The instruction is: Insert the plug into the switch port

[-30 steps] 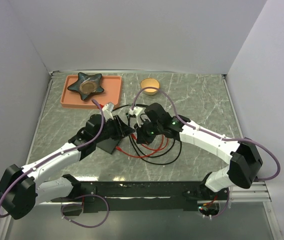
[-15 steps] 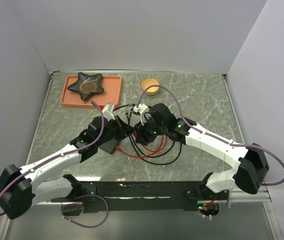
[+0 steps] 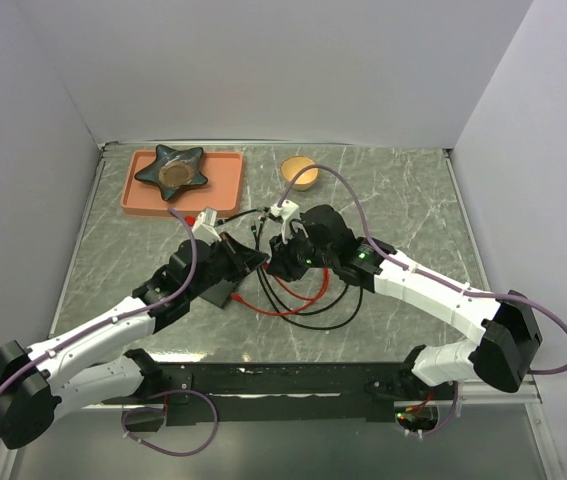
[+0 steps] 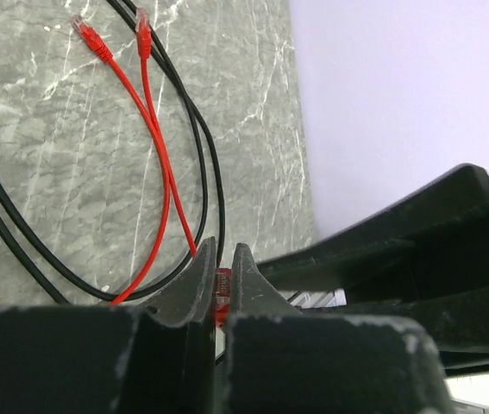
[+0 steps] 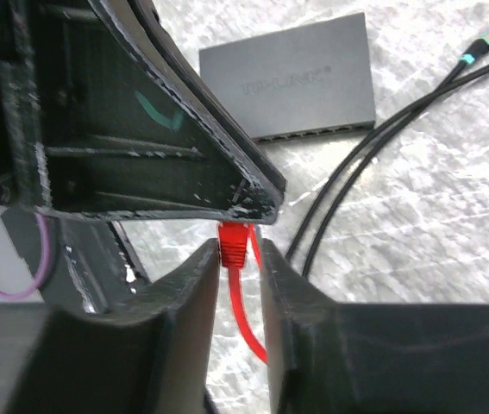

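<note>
My left gripper (image 4: 223,259) is shut on a red plug (image 4: 222,289), which shows as a sliver between its fingertips. In the right wrist view the same plug (image 5: 233,241) hangs below the left gripper's finger (image 5: 184,147). My right gripper (image 5: 240,250) stands open around the plug's boot: one finger touches it and a gap shows on the other side. The black switch (image 5: 291,78) lies flat on the table beyond, with its ports (image 5: 313,131) along the near edge. From above, the two grippers (image 3: 246,258) (image 3: 275,262) meet over the table, and the switch (image 3: 218,292) is partly under the left arm.
Loops of red cable (image 3: 293,300) and black cable (image 3: 333,315) lie under the right arm. Loose red plugs (image 4: 89,34) and teal-tipped black plugs (image 5: 485,43) rest on the marble. At the back stand a pink tray (image 3: 225,180) with a star dish (image 3: 171,170), and an orange bowl (image 3: 300,172).
The left gripper has closed on the red plug and the right jaws have come apart around it. Both arms have shifted slightly, and the two grippers stay together.
</note>
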